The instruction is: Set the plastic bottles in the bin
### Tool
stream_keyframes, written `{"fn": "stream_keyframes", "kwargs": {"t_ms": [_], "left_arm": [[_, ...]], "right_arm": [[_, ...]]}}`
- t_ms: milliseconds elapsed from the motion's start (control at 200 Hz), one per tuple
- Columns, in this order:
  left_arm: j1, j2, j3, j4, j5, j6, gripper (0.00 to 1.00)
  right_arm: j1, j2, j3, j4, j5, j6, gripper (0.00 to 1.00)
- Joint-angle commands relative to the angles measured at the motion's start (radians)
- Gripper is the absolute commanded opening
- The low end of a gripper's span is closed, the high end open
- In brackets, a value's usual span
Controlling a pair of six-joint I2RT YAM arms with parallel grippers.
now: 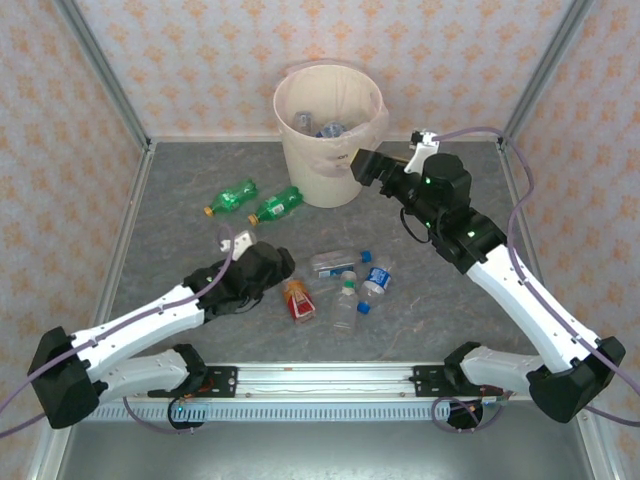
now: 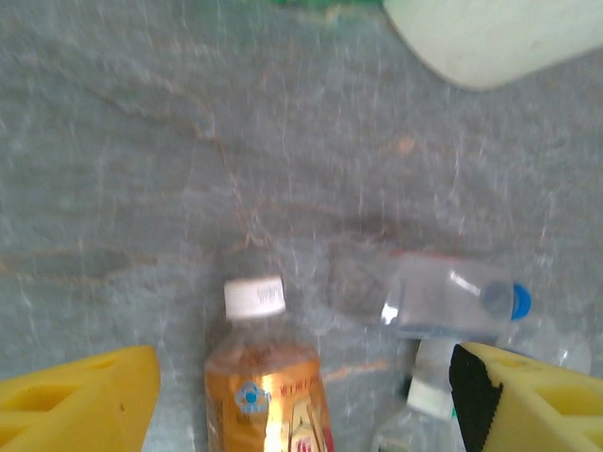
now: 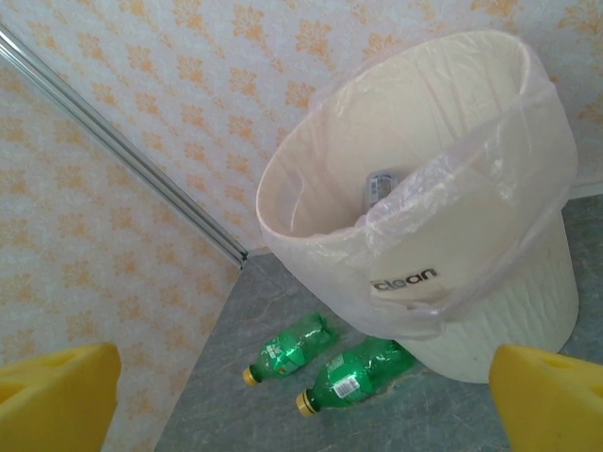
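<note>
A red-orange bottle point(image 1: 298, 300) with a white cap lies on the grey table. In the left wrist view this bottle point(image 2: 264, 377) lies between the yellow fingers of my left gripper point(image 2: 301, 400), which is open, neither finger touching it. Clear bottles point(image 1: 335, 265) with blue or white caps lie just right of it, one point(image 2: 452, 301) near the right finger point(image 2: 528, 395). My right gripper point(image 1: 362, 165) hangs open and empty beside the cream bin point(image 1: 330, 130). Two green bottles point(image 3: 292, 347) point(image 3: 363, 372) lie by the bin point(image 3: 424, 217), which holds bottles point(image 3: 382, 186).
Patterned walls with metal corner posts point(image 1: 105, 80) close in the table on three sides. The clear bottles point(image 1: 378, 278) point(image 1: 347, 305) crowd the table's middle, close to the left gripper point(image 1: 285, 275). A rail point(image 1: 320, 378) runs along the near edge.
</note>
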Motion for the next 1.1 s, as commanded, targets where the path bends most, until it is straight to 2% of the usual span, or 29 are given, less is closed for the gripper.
{"fn": "stream_keyframes", "kwargs": {"t_ms": [0,230,571,676,861,966,1096], "left_arm": [[-0.077,0.057,-0.025,0.003,-0.029,-0.118,0.82],[-0.167,0.164,-0.067,0.1,-0.009,-0.182,0.82],[-0.173,0.318,-0.071,0.173,0.021,-0.135,0.83],[-0.174,0.342,-0.077,0.189,0.015,-0.125,0.8],[-0.173,0.354,-0.068,0.189,0.002,-0.099,0.67],[-0.172,0.328,-0.041,0.133,-0.034,-0.079,0.6],[-0.147,0.273,-0.021,0.104,-0.047,-0.039,0.58]], "right_arm": [[0.007,-0.038,-0.014,0.035,-0.018,0.004,1.0],[0.007,-0.073,-0.04,0.015,-0.011,-0.012,1.0],[0.007,-0.111,-0.026,-0.042,0.001,-0.027,1.0],[0.007,-0.124,-0.022,-0.066,0.019,-0.032,1.0],[0.007,-0.141,-0.022,-0.082,0.041,-0.025,1.0],[0.007,-0.144,-0.023,-0.083,0.047,-0.014,1.0],[0.007,-0.144,-0.024,-0.082,0.057,0.0,1.0]]}}
